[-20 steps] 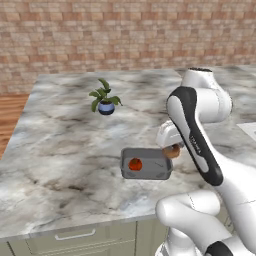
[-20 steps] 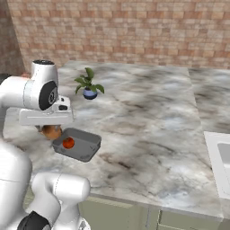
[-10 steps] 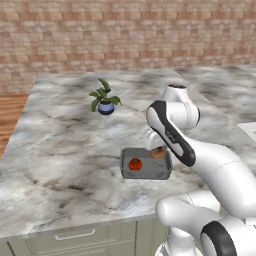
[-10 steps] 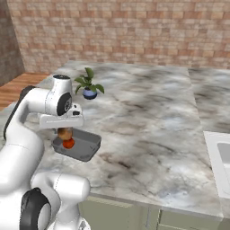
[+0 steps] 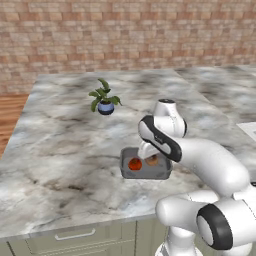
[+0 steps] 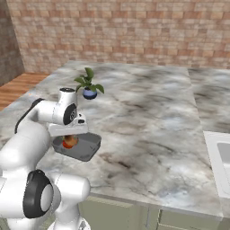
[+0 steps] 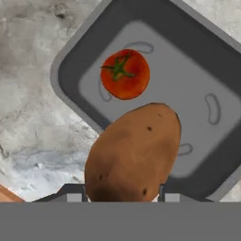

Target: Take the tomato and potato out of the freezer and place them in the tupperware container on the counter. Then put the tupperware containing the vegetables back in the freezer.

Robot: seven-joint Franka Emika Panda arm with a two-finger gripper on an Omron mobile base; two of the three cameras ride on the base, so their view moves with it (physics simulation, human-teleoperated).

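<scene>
Counter (image 5: 65,150) tupperware container (image 7: 207,61) holds tomato (image 7: 125,74); tool (image 7: 123,196) grips potato (image 7: 134,153)

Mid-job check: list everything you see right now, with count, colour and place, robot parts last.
tomato: one, red with a green stem, lying inside the container
potato: one, brown, held in the gripper above the container, beside the tomato
tupperware container: one, grey, shallow, on the counter near its front edge
potted plant: one, green leaves in a blue pot, on the counter behind the container
counter: one, grey-white marbled slab over pale green drawers
brick wall: reddish brown, behind the counter
sink: one, pale, at the right end of the counter in the right base view
arm: one, white with dark joints, reaching over the container
gripper: one, closed on the potato
</scene>
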